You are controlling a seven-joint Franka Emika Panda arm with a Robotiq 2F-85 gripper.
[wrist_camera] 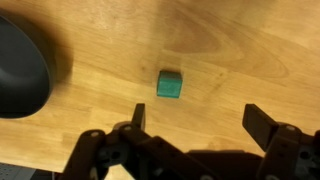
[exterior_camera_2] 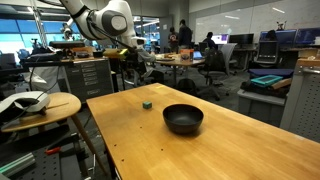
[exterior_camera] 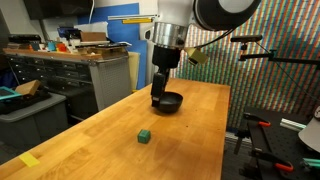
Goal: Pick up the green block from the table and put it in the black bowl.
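The green block [wrist_camera: 169, 85] lies on the wooden table [wrist_camera: 240, 50], small and dark green. It also shows in both exterior views [exterior_camera: 145, 134] [exterior_camera_2: 147, 102]. The black bowl [exterior_camera: 170, 103] [exterior_camera_2: 183, 119] stands empty on the table, and its edge shows at the left of the wrist view [wrist_camera: 20, 70]. My gripper [wrist_camera: 200, 120] is open and empty, held above the table. The block lies just beyond the fingertips, nearer the left finger. In an exterior view the gripper [exterior_camera: 160, 95] hangs in front of the bowl.
A grey metal workbench with drawers [exterior_camera: 70, 70] stands beside the table. A yellow tape strip [exterior_camera: 28, 160] lies near the table's corner. A camera stand [exterior_camera: 262, 45] rises past the far edge. A round side table [exterior_camera_2: 40, 105] stands beside the table.
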